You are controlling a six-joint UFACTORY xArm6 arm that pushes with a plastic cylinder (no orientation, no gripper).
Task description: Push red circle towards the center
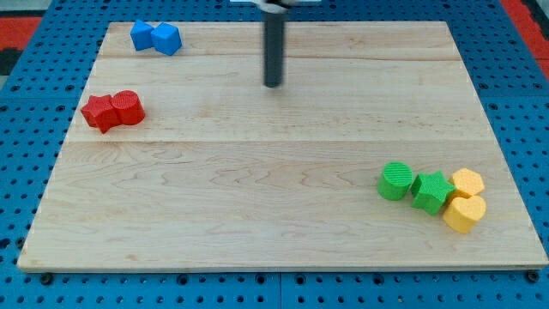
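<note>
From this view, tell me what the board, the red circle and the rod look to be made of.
The board looks like pale wood with a matte finish: grain lines and plank seams run across it. The red circle looks like moulded or printed plastic, going by its uniform colour and faint ribbing, though that stays uncertain. The rod, ending at my tip, is dark and smooth, either metal or plastic.

Red circle (128,106): small, round, flat on top, ridged sides. Sitting upright near the tabletop's (257,215) left edge, toward the view's top. Touching another red block (100,112) on its left.
</note>
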